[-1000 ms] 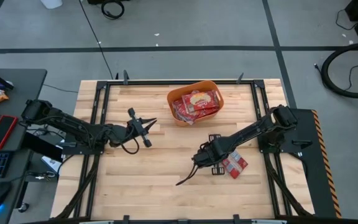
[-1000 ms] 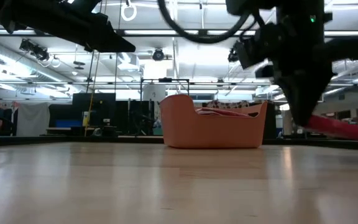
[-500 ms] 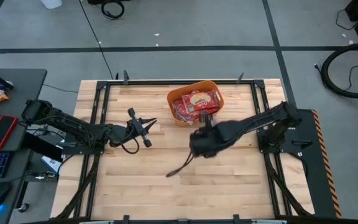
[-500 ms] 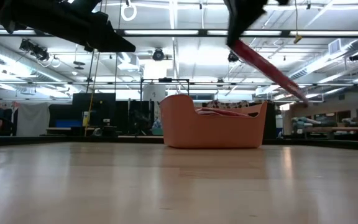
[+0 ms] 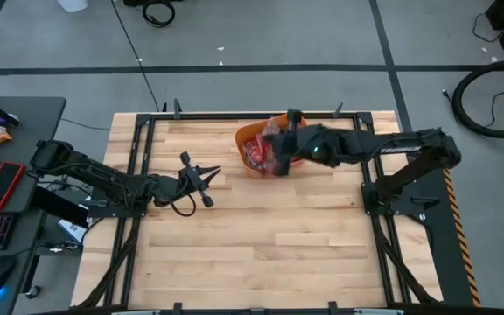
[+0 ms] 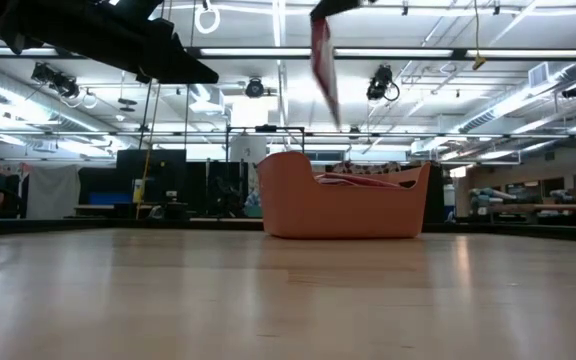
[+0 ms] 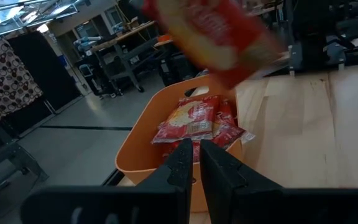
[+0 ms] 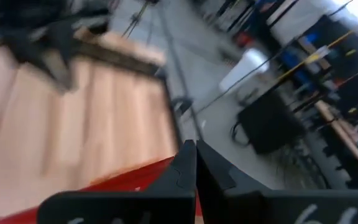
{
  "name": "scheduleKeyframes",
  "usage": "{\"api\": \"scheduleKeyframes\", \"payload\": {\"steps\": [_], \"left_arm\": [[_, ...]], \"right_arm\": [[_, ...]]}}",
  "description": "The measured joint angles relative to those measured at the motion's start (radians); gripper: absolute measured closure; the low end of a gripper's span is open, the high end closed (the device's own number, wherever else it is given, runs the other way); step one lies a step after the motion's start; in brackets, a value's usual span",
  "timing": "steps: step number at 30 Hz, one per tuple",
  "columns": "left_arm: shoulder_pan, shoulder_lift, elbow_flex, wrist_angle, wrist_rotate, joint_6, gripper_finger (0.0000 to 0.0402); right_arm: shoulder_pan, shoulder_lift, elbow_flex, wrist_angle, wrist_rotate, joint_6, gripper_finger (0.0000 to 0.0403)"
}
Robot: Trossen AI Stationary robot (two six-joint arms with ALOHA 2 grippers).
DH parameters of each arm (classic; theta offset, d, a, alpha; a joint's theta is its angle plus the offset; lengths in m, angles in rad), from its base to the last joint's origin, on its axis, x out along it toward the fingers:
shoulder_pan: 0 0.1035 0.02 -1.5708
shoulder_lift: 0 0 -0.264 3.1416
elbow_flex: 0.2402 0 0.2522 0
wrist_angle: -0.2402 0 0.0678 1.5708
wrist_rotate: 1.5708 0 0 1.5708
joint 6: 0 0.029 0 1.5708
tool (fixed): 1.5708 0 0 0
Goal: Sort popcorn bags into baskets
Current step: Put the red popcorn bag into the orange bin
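From overhead I see my right gripper [image 5: 280,150] above the orange tub [image 5: 250,133], pinching a red packet [image 6: 322,68] that the low view shows hanging edge-on. My left gripper [image 5: 208,181] waits mid-table, fingers pressed together; its wrist view shows the packets in the tub [image 7: 194,124].

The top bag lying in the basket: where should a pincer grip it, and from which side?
Probably grip the top bag by a free edge, coming from above: it lies nearly flat on the pile, and the basket walls block the sides. Wait first: the right pincer holds a second bag over the basket. The left pincer waits left of it.
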Motion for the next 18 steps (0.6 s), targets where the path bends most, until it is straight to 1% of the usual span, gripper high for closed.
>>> {"api": "scheduleKeyframes", "payload": {"steps": [6,8,10,11,14,16,18], "left_arm": [[0.000,0.000,0.000,0.000,0.000,0.001,0.0367],[0.000,0.000,0.000,0.000,0.000,0.001,0.0367],[0.000,0.000,0.000,0.000,0.000,0.002,0.0367],[0.000,0.000,0.000,-0.001,0.000,0.002,0.0367],[0.000,0.000,0.000,-0.001,0.000,0.003,0.0367],[0.000,0.000,0.000,-0.002,0.000,0.002,0.0367],[0.000,0.000,0.000,-0.004,0.000,0.002,0.0367]], "right_arm": [[-0.153,-0.026,-0.247,0.438,-0.074,-0.100,0.0399],[-0.207,-0.011,-0.297,0.557,-0.111,-0.109,0.0399],[-0.262,0.014,-0.333,0.641,-0.169,-0.102,0.0399],[-0.287,0.030,-0.345,0.678,-0.198,-0.098,0.0398],[-0.340,0.073,-0.368,0.766,-0.240,-0.089,0.0398],[-0.359,0.088,-0.373,0.768,-0.252,-0.082,0.0398],[-0.368,0.101,-0.377,0.727,-0.253,-0.067,0.0398]]}}
